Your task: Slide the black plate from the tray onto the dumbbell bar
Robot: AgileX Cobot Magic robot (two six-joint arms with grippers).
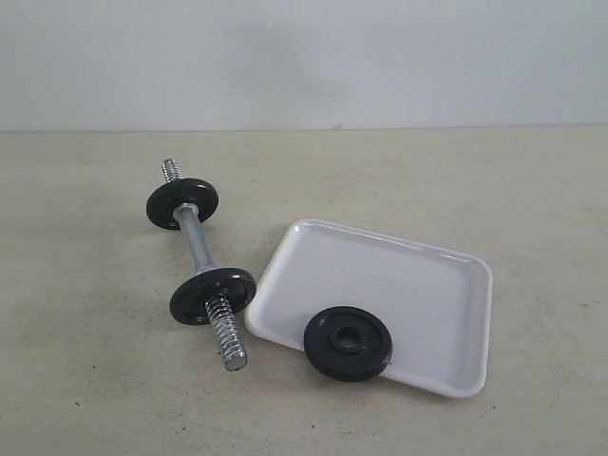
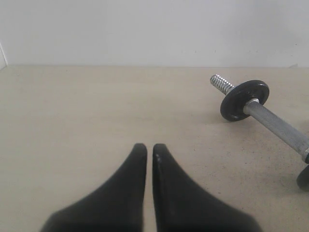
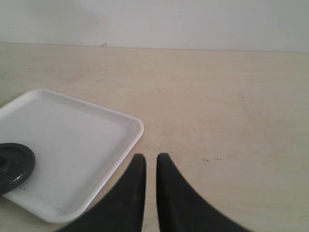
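The black plate [image 1: 348, 343] lies flat at the near edge of the tray [image 1: 380, 271]; beside it on the tabletop [image 1: 95, 380] rests the dumbbell bar [image 1: 198, 239], carrying two other discs [image 1: 181, 203]; the left claw [image 2: 149, 151] and right claw [image 3: 150, 160] are both clenched, empty.

A beige table [image 1: 95, 399] carries the tray [image 1: 399, 275] and, beside it, the dumbbell bar [image 1: 199, 239].

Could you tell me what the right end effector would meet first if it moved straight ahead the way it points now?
Probably nothing nearby: the right end effector points over bare table toward the wall. The tray lies off to one side of that line.
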